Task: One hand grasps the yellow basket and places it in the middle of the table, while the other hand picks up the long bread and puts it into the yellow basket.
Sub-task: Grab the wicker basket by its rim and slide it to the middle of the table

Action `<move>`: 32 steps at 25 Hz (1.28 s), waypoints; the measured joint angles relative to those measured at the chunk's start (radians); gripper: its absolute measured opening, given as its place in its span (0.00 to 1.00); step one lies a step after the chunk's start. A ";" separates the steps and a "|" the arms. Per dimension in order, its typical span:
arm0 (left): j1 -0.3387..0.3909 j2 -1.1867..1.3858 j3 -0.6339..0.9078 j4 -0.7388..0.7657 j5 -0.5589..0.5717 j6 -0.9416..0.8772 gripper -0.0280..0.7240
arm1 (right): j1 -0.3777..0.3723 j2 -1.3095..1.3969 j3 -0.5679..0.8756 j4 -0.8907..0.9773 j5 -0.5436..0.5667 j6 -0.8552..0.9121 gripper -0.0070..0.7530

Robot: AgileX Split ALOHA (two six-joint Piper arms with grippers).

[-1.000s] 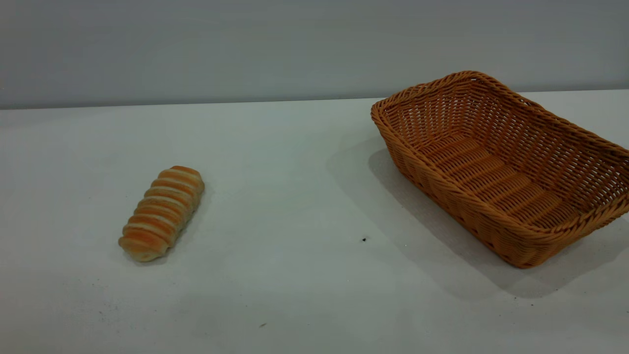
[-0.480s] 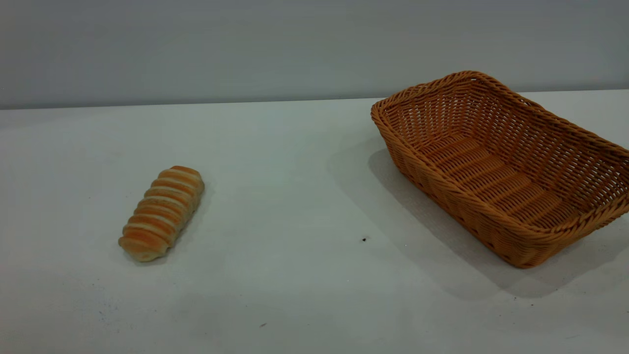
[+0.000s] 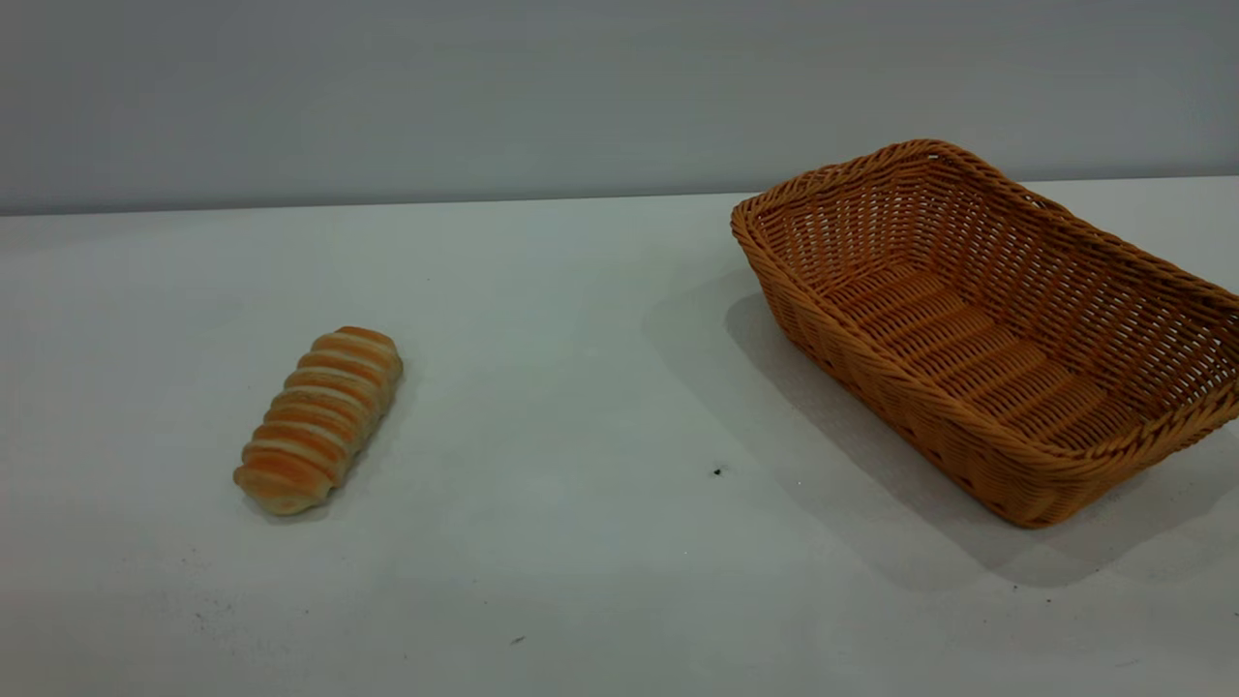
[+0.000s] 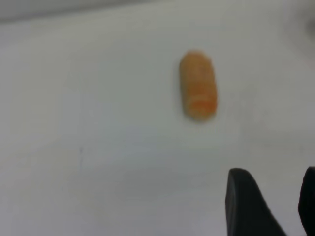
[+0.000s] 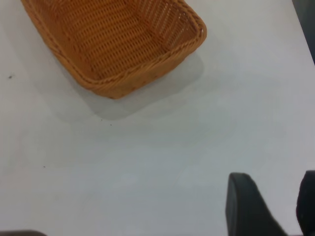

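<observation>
Status: task not started. Neither arm shows in the exterior view.

Long bread (image 3: pixel 317 421) lies flat on the worktop (image 3: pixel 561 407), left side, long axis angled toward the back wall. Yellow basket (image 3: pixel 978 319) sits upright and empty on the right side, well apart from the bread, one end running off the frame edge. It is not yet at worktop centre.

Left hand (image 4: pixel 268 204): above bare worktop, near the bread (image 4: pixel 198 84) but not touching. Fingers (image 4: pixel 246 201) spread, nothing between them. Right hand (image 5: pixel 268 204): above bare worktop, near the basket (image 5: pixel 115 42), apart from it. Fingers (image 5: pixel 246 204) spread, empty.

Probable faults from this state:
- Basket grasp: flared wall and braided rim give a sloped, narrow hold. A pinch set too shallow may slip off the rim; a one-sided lift may tilt or drag the basket, so it stops short of centre.
- Bread grasp: rounded ends and ridged crust. A pinch along the long axis, not across it, may roll or skid the loaf. It also looks soft, so over-squeeze may dent it.
- Sequence: if the bread arrives before the basket is placed, both arms converge at centre w/ collision risk.
</observation>
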 joint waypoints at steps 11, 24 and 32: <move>-0.001 0.313 0.000 -0.129 -0.352 0.036 0.49 | 0.000 0.113 -0.017 0.001 -0.209 0.002 0.33; -0.001 0.734 -0.001 -0.212 -0.725 0.247 0.52 | 0.000 0.524 -0.017 0.001 -0.578 0.143 0.74; -0.001 1.080 -0.226 -0.212 -0.791 0.312 0.62 | 0.000 0.803 -0.017 0.001 -0.648 0.252 0.76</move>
